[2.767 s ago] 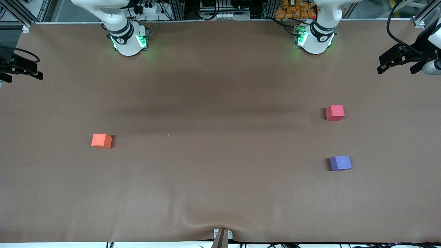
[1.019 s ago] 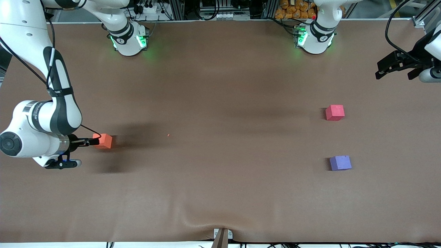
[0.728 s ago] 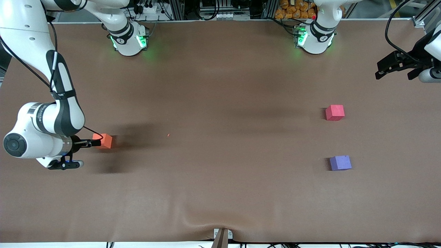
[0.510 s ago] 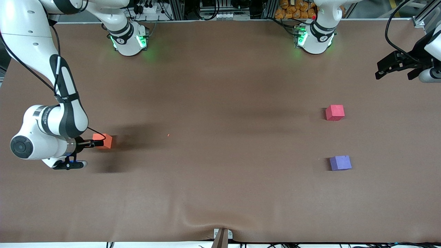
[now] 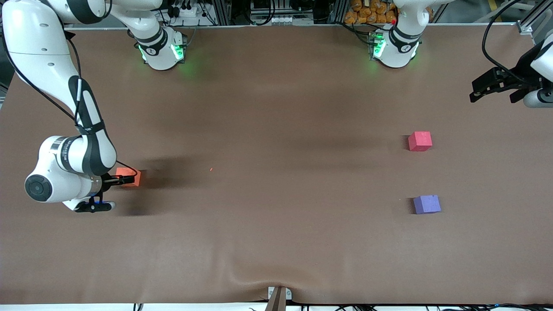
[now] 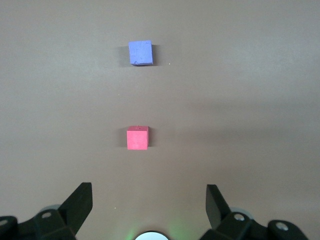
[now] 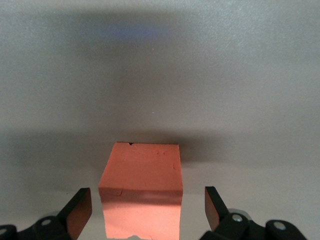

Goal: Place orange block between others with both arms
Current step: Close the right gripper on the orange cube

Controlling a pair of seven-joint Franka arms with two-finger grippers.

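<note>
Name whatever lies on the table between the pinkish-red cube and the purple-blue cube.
Nothing: between the pinkish-red cube and the purple-blue cube only bare brown table covering shows, in front and left wrist views.

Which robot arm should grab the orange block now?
The right one, probably. The right gripper is already down at the orange block, fingers open on both sides of it. The left gripper waits up at the table's other end, open, near the red block and purple block.

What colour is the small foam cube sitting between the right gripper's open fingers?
Orange: the small matte orange foam cube shows best in the right wrist view.
</note>
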